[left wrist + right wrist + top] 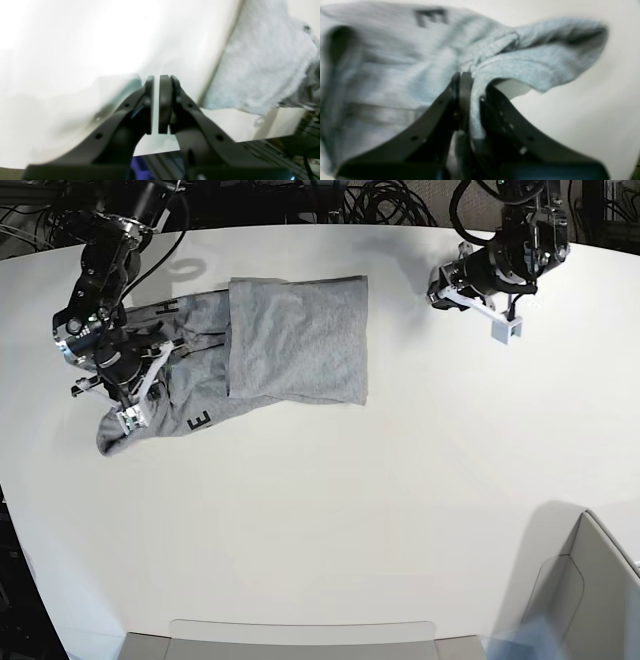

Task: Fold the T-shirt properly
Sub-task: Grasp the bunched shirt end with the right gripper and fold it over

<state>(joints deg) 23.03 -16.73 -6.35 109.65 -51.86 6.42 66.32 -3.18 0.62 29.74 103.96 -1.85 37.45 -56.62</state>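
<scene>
T-shirt (510,67) fabric pinched in right claw (470,80); left claw (159,82) near-shut, empty.

The base view looks straight down from high above on the white worktop (330,510) and takes in both arms. Each wrist view sits close behind its own fingers (165,100) and looks along them, very near and blurred. The T-shirt (290,340) appears in all three views, at the upper left in the base view.
</scene>
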